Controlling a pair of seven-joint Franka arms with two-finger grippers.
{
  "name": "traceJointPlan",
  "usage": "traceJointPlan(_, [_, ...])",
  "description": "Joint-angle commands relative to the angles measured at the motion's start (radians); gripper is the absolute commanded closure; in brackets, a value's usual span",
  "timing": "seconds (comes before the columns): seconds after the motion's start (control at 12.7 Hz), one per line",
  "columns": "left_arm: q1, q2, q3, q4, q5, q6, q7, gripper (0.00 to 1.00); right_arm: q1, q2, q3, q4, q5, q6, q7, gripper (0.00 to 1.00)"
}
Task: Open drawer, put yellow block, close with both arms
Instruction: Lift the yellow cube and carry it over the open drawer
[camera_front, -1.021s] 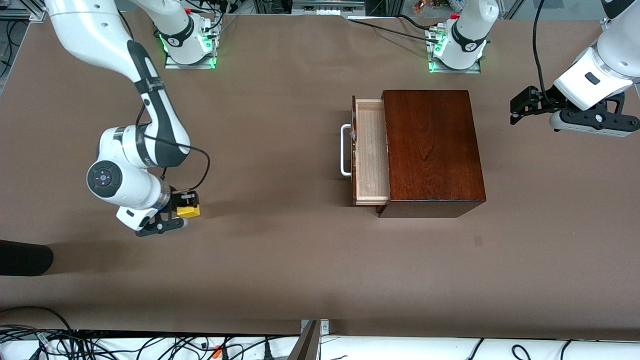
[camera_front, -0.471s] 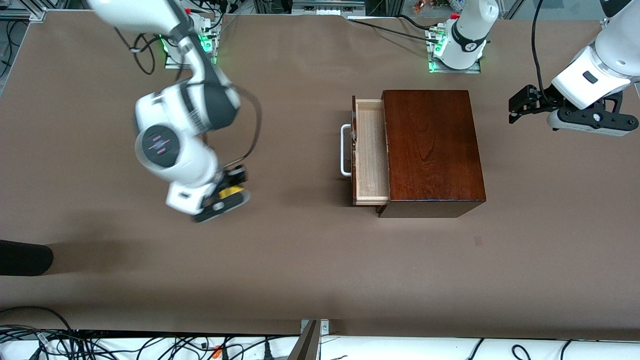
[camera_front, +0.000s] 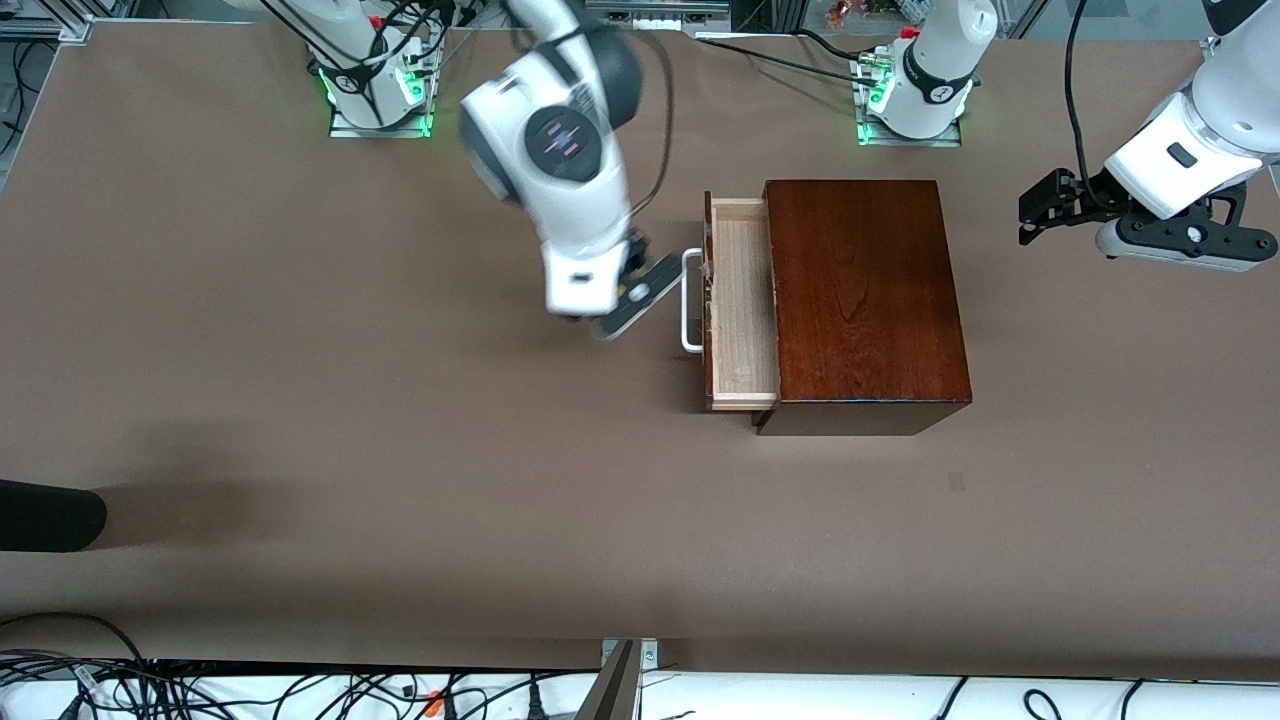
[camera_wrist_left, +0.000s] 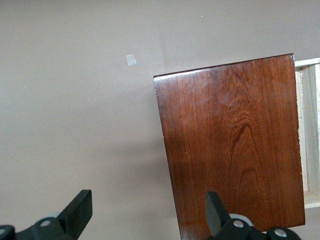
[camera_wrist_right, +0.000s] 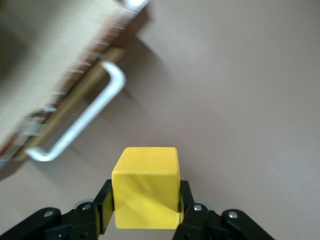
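The drawer (camera_front: 742, 300) stands pulled out of the dark mahogany box (camera_front: 860, 300), its pale tray empty and its white handle (camera_front: 688, 300) toward the right arm's end. My right gripper (camera_front: 635, 290) hangs in the air over the table just beside the handle. It is shut on the yellow block (camera_wrist_right: 146, 187), which the wrist hides in the front view. The right wrist view shows the handle (camera_wrist_right: 85, 120) and the drawer tray (camera_wrist_right: 45, 60) ahead of the block. My left gripper (camera_front: 1040, 215) waits open and empty, above the table past the box's closed end; its wrist view shows the box (camera_wrist_left: 235, 145).
A dark object (camera_front: 45, 515) lies at the table's edge at the right arm's end, nearer to the front camera. Cables (camera_front: 200, 690) run along the front edge. A small pale mark (camera_front: 957, 482) is on the table near the box.
My right arm has lifted the yellow block from the table at the right arm's end and carried it across to the drawer handle. The left arm has hardly moved.
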Motion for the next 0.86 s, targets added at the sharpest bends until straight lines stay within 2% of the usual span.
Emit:
traceJointPlan(0.0, [0.005,0.012,-0.003,0.034,-0.006,-0.026,-0.001,0.00,0.097,0.049,-0.017,0.113,-0.042,-0.012,-0.010,0.70])
traceJointPlan(0.24, [0.002,0.012,-0.006,0.034,-0.006,-0.026,-0.003,0.00,0.164,0.116,-0.017,0.196,-0.106,0.023,-0.068,0.70])
traceJointPlan(0.47, [-0.001,0.012,-0.006,0.036,-0.006,-0.026,-0.003,0.00,0.224,0.152,-0.017,0.220,-0.144,0.063,-0.083,0.70])
traceJointPlan(0.79, [-0.003,0.012,-0.007,0.036,-0.006,-0.026,-0.003,0.00,0.244,0.190,-0.017,0.237,-0.155,0.099,-0.177,0.70])
